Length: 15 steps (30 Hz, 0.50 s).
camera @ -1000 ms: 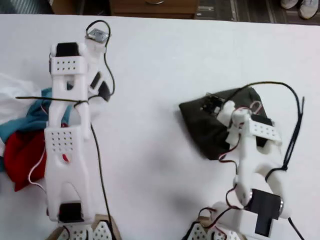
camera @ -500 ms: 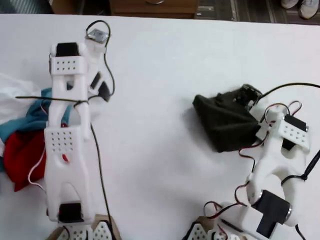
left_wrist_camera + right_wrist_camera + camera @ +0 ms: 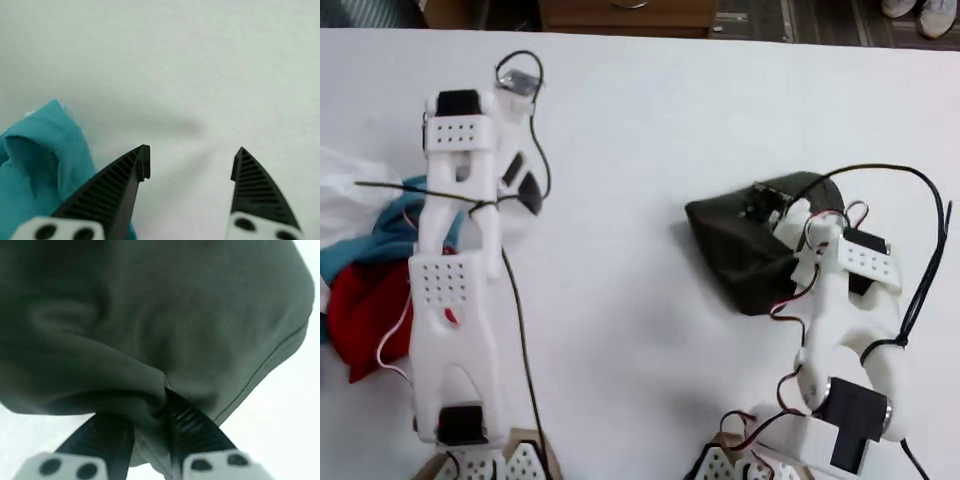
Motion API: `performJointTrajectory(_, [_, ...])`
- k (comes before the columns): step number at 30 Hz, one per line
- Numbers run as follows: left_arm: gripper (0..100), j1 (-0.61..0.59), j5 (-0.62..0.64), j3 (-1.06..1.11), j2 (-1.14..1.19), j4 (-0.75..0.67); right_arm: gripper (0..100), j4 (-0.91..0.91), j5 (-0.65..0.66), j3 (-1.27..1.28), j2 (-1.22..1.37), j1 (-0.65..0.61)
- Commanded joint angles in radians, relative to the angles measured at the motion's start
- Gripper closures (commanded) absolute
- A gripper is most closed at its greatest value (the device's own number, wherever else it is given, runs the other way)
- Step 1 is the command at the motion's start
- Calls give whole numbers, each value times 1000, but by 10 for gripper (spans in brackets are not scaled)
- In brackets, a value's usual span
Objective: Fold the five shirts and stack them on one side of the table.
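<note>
Right claw (image 3: pixel 148 407) pinches a fold of the dark shirt (image 3: pixel 730 250) at three o'clock, likely to drag it flat; left claw (image 3: pixel 191 157) hangs wide beside the teal shirt (image 3: pixel 35 170).

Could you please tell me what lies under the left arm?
Under the left arm lie a teal shirt and a red shirt, heaped; the arm covers part of each.

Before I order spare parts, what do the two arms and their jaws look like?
Both are white plastic. The left arm and right arm have flat links with grids of small holes, black motor blocks at joints, and thin black, red and white cables alongside. The jaws are black, ribbed, tapering to points, on white bases with round holes.
</note>
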Motion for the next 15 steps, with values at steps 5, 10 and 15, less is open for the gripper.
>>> performJointTrajectory(5, [714, 210, -6, 67, -95, 18, 770, 27, -176, 2, -39, 8])
performJointTrajectory(10, [713, 313, -6, 7, -94, 17, 760, 194, -189, -2, -157, -39])
performJointTrajectory(15, [711, 368, -2, -25, -83, 15, 768, 226, -261, -2, -415, 39])
